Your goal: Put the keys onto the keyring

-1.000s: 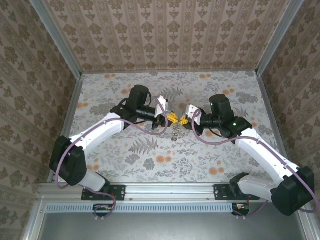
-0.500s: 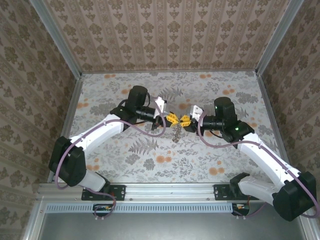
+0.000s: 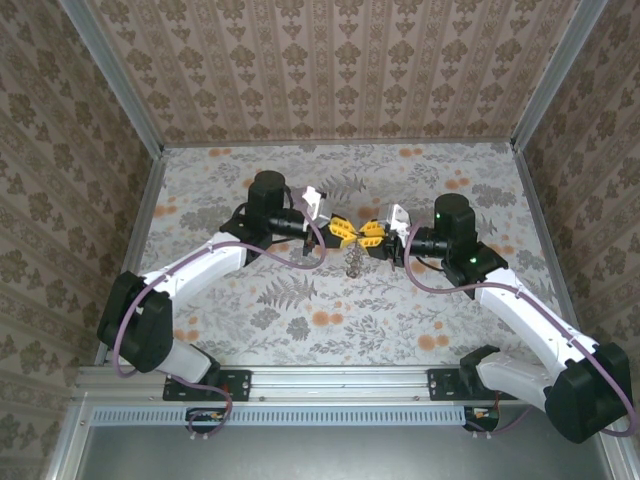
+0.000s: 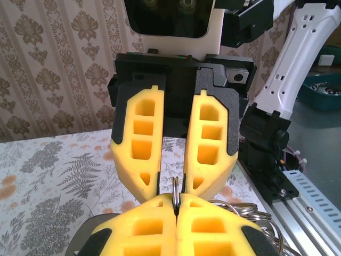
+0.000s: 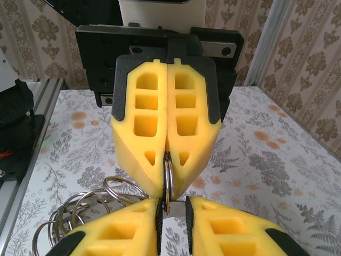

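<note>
Swung both arms out of their angled-in pose of a second earlier into one straight, tip-to-tip line above the middle of the table [image 3: 250,300], slightly farther from the bases. Judged the step a handover or re-grip of the keyring [image 5: 168,176]. Best done by settling the receiving pads squarely on the wire before loosening the other side, and by avoiding any twist that might let the thin loop slip. Found the left gripper [image 4: 176,209] pressed fully together on the ring, held upright and edge-on. Found the right gripper [image 5: 173,213] parted by a narrow gap, straddling the ring's lower edge, seemingly without pinching. Saw a bunch of linked rings [image 5: 80,213] dangling beneath.
</note>
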Robot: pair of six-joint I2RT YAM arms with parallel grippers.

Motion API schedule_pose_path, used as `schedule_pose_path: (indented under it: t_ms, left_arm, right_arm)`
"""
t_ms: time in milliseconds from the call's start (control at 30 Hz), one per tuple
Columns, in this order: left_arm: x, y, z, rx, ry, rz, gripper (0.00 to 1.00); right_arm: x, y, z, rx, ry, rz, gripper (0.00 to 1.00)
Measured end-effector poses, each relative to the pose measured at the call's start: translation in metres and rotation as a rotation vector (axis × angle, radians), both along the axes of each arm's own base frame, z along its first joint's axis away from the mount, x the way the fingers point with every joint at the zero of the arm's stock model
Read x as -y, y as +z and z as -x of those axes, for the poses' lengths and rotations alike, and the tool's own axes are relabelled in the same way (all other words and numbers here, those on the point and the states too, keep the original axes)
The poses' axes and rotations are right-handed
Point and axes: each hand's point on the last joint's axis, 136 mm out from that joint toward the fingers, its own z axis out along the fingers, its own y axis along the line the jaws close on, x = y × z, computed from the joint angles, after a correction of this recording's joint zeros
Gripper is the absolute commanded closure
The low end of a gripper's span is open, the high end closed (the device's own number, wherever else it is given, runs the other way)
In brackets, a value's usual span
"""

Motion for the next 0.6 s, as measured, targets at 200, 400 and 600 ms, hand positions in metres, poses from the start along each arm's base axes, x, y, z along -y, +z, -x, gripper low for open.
schedule_pose_path:
  t_ms: [200, 400, 600]
  left_arm:
    - [0.0, 0.005, -0.001, 0.006, 0.0, 0.016, 1.0]
    - [0.0, 0.005, -0.004, -0.001, 0.016, 0.013, 0.85]
    - [-0.001, -0.008, -0.004, -0.017, 0.03, -0.058, 0.82]
  right_arm:
    - [-0.001, 0.005, 0.001, 0.019, 0.013, -0.015, 1.0]
    - [0.0, 0.005, -0.001, 0.027, -0.011, -0.022, 1.0]
    - [0.003, -0.01, 0.0, 0.036, -0.045, 0.068, 1.0]
